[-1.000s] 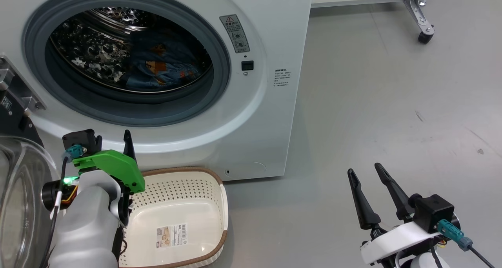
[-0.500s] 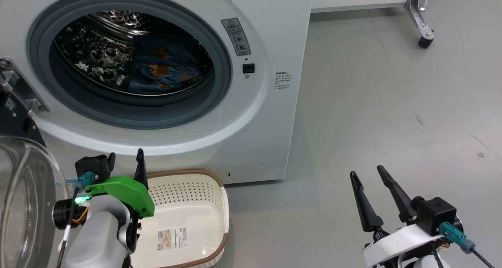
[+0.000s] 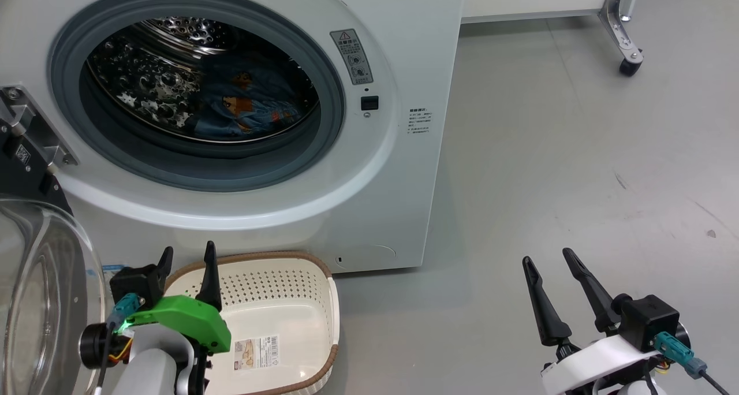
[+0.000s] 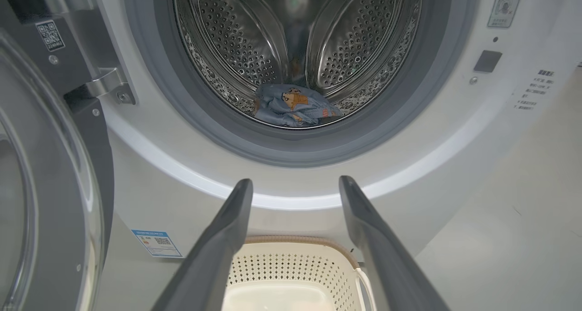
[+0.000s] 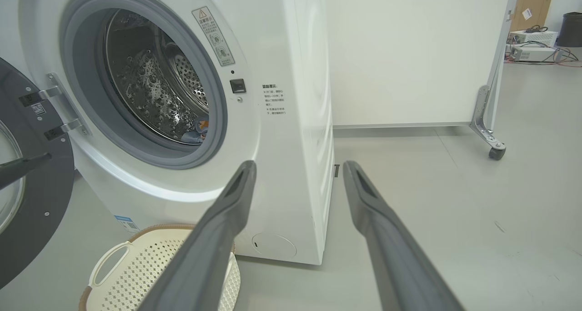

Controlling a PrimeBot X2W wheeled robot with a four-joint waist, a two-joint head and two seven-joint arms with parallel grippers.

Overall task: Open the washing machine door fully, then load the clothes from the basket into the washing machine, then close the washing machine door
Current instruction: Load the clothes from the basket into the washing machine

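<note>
The washing machine [image 3: 398, 170] stands with its drum open. The light blue printed clothes [image 3: 248, 103] lie inside the steel drum, low at its back [image 4: 295, 106]. The washing machine door [image 3: 40, 291] is swung out to the left, its glass bowl facing me [image 4: 45, 174]. Below the opening the cream basket [image 3: 271, 320] sits on the floor, empty but for a label. My left gripper [image 3: 188, 252] is open above the basket's left rim, holding nothing [image 4: 295, 182]. My right gripper [image 3: 548, 258] is open over bare floor to the right [image 5: 299, 165].
A white panel on a metal leg with a caster [image 3: 629, 66] stands at the back right. Grey floor [image 3: 577, 152] stretches right of the machine. The door hinge bracket [image 3: 34, 135] juts out at the left. A blue sticker [image 4: 157, 243] marks the machine's lower front.
My left gripper has drawn back from the machine front, staying open. The head camera shifted slightly. The right gripper has barely moved.
</note>
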